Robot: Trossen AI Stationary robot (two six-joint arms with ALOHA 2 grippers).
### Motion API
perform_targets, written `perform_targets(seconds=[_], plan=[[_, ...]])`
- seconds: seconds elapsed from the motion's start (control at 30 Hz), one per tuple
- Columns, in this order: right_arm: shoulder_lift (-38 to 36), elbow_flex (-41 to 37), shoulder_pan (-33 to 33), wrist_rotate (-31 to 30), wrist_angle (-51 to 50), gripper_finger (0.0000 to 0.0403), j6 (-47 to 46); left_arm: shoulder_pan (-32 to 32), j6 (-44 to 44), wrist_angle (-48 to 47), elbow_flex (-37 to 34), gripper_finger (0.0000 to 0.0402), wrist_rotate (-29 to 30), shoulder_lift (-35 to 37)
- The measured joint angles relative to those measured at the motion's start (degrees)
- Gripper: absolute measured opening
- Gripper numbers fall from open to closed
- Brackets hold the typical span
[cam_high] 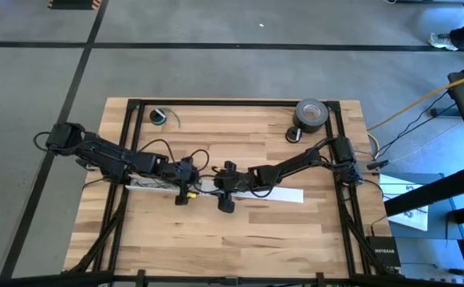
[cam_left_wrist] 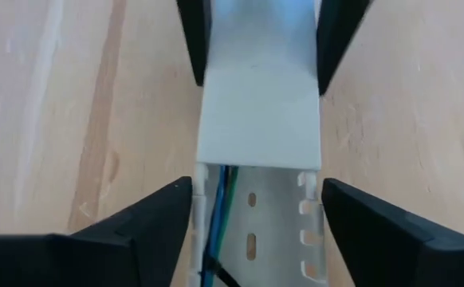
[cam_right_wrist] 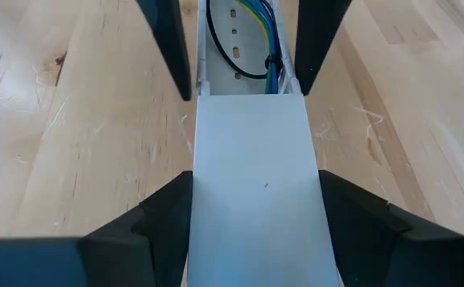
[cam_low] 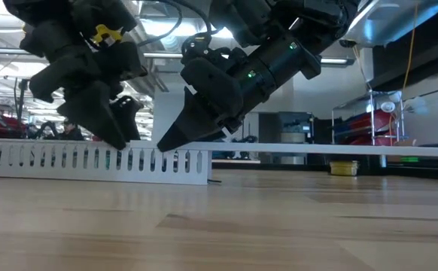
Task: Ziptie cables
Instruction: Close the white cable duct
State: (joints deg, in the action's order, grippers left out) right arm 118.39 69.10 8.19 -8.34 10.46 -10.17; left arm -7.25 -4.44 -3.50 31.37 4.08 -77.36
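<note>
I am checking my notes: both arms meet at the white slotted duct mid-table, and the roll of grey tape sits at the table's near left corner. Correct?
Not quite. The high view shows the roll of grey tape at the far right corner. Both arms do meet at the white slotted duct mid-table.

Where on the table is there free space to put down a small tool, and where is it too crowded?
Free: the bare wood in front of the white slotted duct, toward the table's near edge, and the strip between the small coil and the tape roll. Crowded: the middle, where the left end effector and right end effector straddle the duct and its cover.
</note>
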Motion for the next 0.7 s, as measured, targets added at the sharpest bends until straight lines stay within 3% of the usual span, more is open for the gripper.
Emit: perform_targets(seconds=[0.17,0.5,0.7], plan=[[0.00,-0.02,-0.01,0.30,0.47,0.0216,0.15,0.00,-0.08,2.21,-1.17,0.0238,-0.02,0.00],[0.36,-0.22,-0.01,0.66,2.53,0.0216,0.09,0.00,0.13,3.80,-1.92,0.0235,-0.13,0.00],[3.98,4.19,-0.07,0.85,1.82,0.0216,0.13,-0.04,0.53,2.94,-2.14,0.0235,-0.24,0.00]])
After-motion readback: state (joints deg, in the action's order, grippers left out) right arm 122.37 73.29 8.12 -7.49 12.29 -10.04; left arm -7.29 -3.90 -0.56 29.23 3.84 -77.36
